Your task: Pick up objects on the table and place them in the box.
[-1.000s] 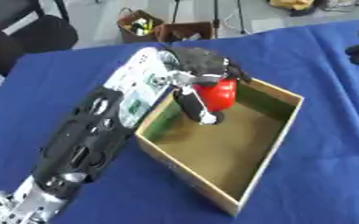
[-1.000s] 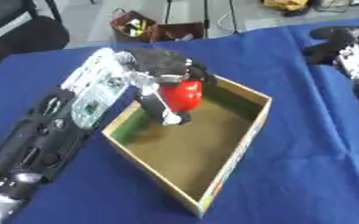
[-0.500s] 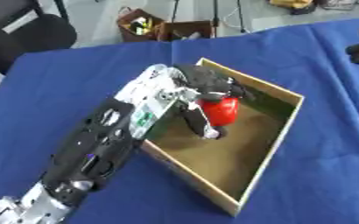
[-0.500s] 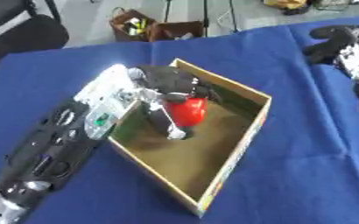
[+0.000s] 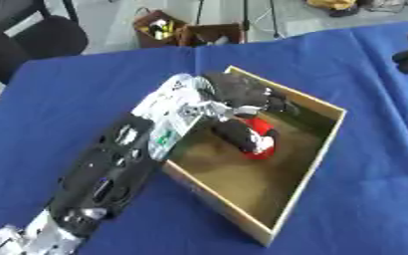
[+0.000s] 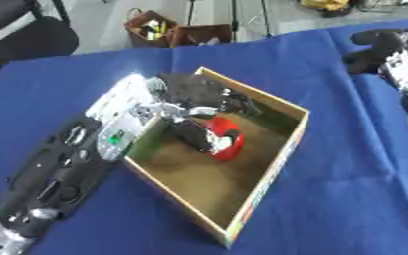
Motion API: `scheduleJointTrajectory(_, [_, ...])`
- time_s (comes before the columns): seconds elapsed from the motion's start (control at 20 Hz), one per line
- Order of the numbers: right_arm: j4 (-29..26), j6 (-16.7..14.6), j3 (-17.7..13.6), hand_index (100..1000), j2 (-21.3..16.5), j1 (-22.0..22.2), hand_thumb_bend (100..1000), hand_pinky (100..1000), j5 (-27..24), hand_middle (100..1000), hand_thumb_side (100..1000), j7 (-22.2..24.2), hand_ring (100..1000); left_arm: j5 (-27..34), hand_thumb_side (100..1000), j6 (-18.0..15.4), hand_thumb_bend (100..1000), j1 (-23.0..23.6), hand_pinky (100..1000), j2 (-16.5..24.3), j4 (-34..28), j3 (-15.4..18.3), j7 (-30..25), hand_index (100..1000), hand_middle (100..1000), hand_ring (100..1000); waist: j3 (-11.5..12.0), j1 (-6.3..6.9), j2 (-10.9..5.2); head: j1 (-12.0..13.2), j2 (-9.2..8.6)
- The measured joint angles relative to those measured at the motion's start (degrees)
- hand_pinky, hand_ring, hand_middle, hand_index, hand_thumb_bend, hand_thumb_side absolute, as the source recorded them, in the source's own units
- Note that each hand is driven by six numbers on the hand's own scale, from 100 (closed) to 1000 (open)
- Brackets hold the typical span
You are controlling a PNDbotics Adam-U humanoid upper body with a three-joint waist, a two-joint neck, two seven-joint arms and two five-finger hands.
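The robot's left hand (image 5: 242, 99) reaches from 7 o'clock over the far-left wall of the open cardboard box (image 5: 329, 130) on the blue-covered table (image 5: 85, 89). Its fingers curl over a round red object (image 6: 224, 138) low inside the box, the thumb (image 5: 242, 135) lying across the object's front; whether the object rests on the box floor cannot be told. The left eye view shows the right hand only as dark shapes at the 3 o'clock edge. The right eye view shows more of it: the right hand (image 6: 377, 44) and silver-and-black forearm at 2 o'clock, well apart from the box, its fingers extended with nothing seen in them. Beyond the table at 12 o'clock stands a brown bin (image 6: 151, 31) of small items.
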Motion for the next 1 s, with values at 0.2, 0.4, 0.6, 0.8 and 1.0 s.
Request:
scheduleJointTrajectory(0.2, [0.00,0.03,0.00,765,0.21,-0.01,100,782,0.00,495,779,0.06,747,-0.11,954,-0.32,100,0.22,794,0.01,-1.44,1.05,1.87,1000,849,875,0.19,-0.11,0.00,-0.03,0.00])
scheduleJointTrajectory(0.4, [0.00,0.04,-0.01,765,0.21,0.00,100,782,0.00,495,778,0.06,748,0.43,813,1.56,100,0.70,506,0.09,-5.40,3.77,4.62,941,768,719,0.80,-0.30,0.00,-0.38,0.01])
scheduleJointTrajectory(0.6, [0.00,-0.02,-0.27,765,0.22,0.02,100,782,0.00,496,778,-0.15,748,3.13,873,4.65,100,3.34,429,0.28,-10.79,8.72,8.02,904,751,665,2.24,-1.07,-0.01,-1.51,0.02])
scheduleJointTrajectory(0.8, [-0.01,-0.11,-0.70,765,0.22,0.03,100,782,0.00,496,779,-0.63,748,6.44,875,8.02,100,7.29,391,-0.05,-16.32,14.24,11.43,873,725,622,3.23,-1.64,-0.01,-2.69,0.05])
scheduleJointTrajectory(1.0, [-0.01,-0.24,-0.77,765,0.22,-0.01,100,782,0.00,496,781,-1.03,748,9.91,875,11.51,100,11.00,351,-0.56,-21.96,19.94,14.92,859,700,588,3.87,-2.39,-0.01,-3.30,0.05])
